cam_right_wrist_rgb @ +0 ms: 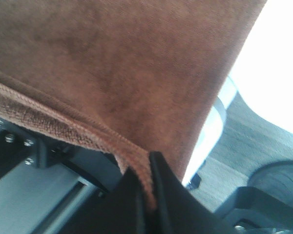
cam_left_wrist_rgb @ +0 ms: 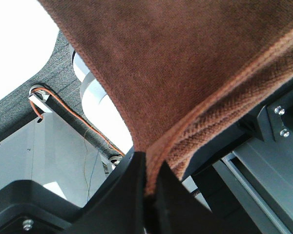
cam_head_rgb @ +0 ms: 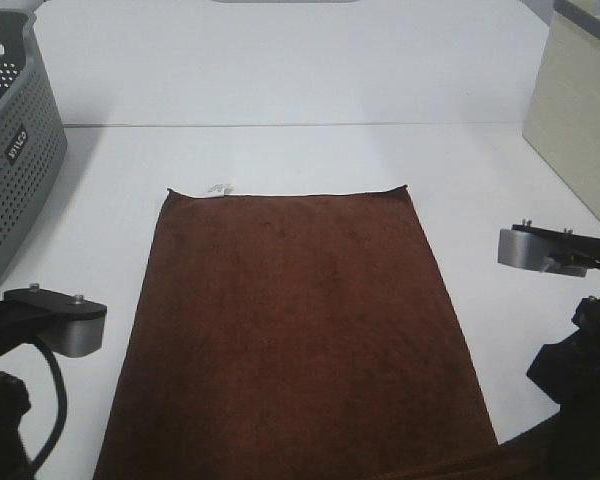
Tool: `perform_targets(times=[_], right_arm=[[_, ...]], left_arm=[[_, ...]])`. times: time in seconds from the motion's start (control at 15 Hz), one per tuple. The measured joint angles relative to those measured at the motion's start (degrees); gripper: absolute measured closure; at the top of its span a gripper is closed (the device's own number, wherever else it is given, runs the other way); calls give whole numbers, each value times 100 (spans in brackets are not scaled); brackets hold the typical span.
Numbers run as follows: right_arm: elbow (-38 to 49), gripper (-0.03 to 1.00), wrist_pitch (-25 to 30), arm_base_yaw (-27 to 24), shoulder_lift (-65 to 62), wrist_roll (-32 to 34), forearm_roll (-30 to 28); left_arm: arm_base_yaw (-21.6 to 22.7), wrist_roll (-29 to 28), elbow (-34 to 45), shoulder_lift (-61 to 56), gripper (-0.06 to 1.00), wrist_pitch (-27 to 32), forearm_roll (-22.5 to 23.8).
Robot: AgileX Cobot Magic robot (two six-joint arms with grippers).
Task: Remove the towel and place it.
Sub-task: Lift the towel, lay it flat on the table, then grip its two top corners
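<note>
The white tabletop (cam_head_rgb: pixel 280 80) takes up most of the high view. On it the towel (cam_head_rgb: pixel 295 330) lies spread flat and nearly square to the camera, its far short edge toward the middle of the surface and its near edge running off the bottom of the picture. It is well apart from the grey perforated basket (cam_head_rgb: pixel 15 170) at the far left and from the pale wooden box (cam_head_rgb: pixel 575 100) at the far right.

The left arm (cam_head_rgb: pixel 0 400) and right arm (cam_head_rgb: pixel 580 370) sit low at either side of the near end. Each wrist view shows the hemmed near edge rising into the jaws. The left jaws are closed tight on the stitched hem at one near corner, and the right jaws are pinched on the hem at the other.

The cloth looks soft, limp and light, with a napped surface that should drag rather than slide. The thick hem gives the firmest bite, and a hold at two corners should keep it from bunching. A small white tag (cam_head_rgb: pixel 218 188) marks the far edge.
</note>
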Motion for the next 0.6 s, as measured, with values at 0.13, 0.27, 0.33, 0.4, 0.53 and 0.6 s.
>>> perform_targets(times=[0.13,0.27,0.33,0.4,0.53,0.6], right_arm=[[0,96,-97,0,275,-92,-138],[0,94,-166,-6,481,-115,-172],[0,92,-206,-6,567,-143,-160],[0,91,-235,-6,642,-252,-80],[120,90,-390,126,751,-407,138],[166,90,-498,378,831,-430,149]], left_arm=[[-241,-17,-189,430,94,-132,-6],[-407,-17,-464,928,94,-160,-6],[-493,-17,-636,1175,94,-172,-6],[-573,-23,-831,1358,94,-183,-23],[-768,-34,-1152,1730,94,-195,-52],[-871,-34,-1283,1891,94,-195,-63]])
